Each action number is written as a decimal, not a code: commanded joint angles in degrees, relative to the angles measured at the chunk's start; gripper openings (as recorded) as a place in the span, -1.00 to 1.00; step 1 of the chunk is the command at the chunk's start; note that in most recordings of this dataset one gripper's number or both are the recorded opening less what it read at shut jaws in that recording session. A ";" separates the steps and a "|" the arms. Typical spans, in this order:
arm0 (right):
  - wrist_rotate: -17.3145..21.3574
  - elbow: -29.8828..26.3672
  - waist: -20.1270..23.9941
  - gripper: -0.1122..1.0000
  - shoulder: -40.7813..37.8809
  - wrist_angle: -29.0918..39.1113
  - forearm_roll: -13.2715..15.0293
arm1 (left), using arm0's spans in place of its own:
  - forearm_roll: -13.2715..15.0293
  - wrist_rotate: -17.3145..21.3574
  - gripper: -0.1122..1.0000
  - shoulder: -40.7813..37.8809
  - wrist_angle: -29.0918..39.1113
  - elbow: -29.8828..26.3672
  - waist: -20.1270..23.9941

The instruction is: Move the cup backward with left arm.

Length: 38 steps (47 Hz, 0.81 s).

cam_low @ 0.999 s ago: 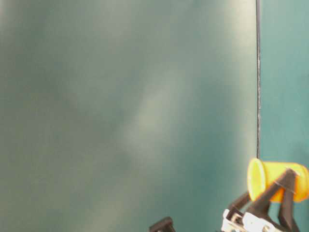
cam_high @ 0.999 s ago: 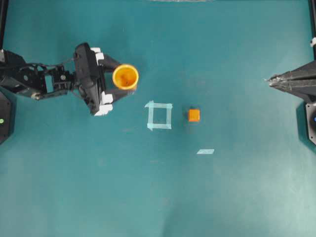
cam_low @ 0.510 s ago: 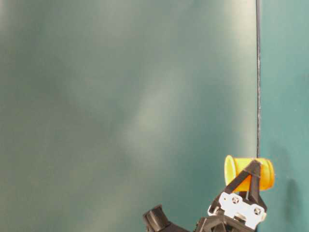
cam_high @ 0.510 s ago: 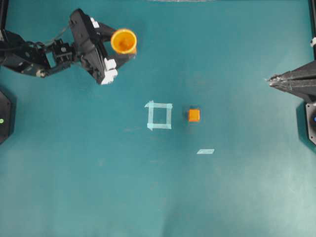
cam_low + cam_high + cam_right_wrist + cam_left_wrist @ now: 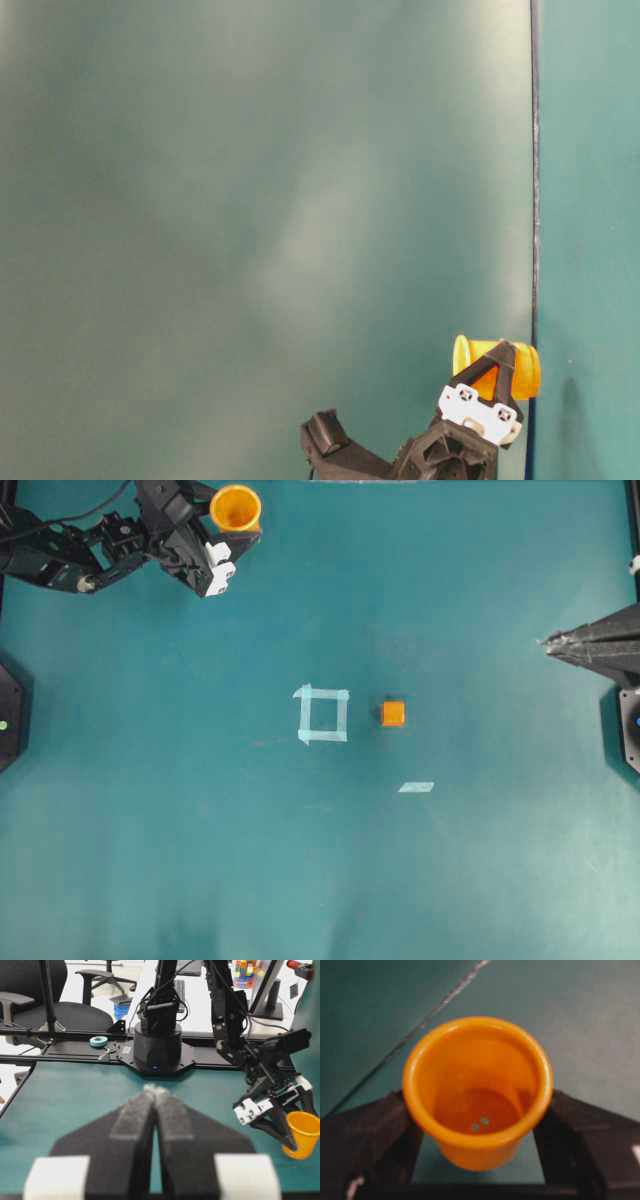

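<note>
Left gripper (image 5: 238,532) is way up in the top-left corner with the cup (image 5: 235,508) between its prongs. Cube (image 5: 393,713) sits just right of the tape square (image 5: 323,714); right gripper (image 5: 549,641) pinched together at the right edge.

— The cup (image 5: 477,1092)? Smooth, glossy orange plastic, faint sheen on the rim.
— And the tabletop (image 5: 200,830)?
— Matt teal, slightly mottled. The left gripper (image 5: 477,1160) fingers (image 5: 365,1132) look dull black plastic.
</note>
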<state>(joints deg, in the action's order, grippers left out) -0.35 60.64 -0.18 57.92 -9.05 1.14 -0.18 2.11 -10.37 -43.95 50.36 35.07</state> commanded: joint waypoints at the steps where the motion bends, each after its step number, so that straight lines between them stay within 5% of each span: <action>1: -0.09 -1.85 0.00 -0.81 -0.09 -0.18 0.00 | -0.09 0.09 0.34 0.53 0.53 -1.23 1.14; 38: -0.09 -1.93 -0.09 -0.81 0.00 -0.18 0.00 | -0.53 0.44 0.34 -1.32 4.48 -5.71 7.21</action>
<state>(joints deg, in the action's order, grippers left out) -0.35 60.64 -0.18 58.10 -8.96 1.14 -0.53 2.46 -12.39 -39.55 45.79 41.84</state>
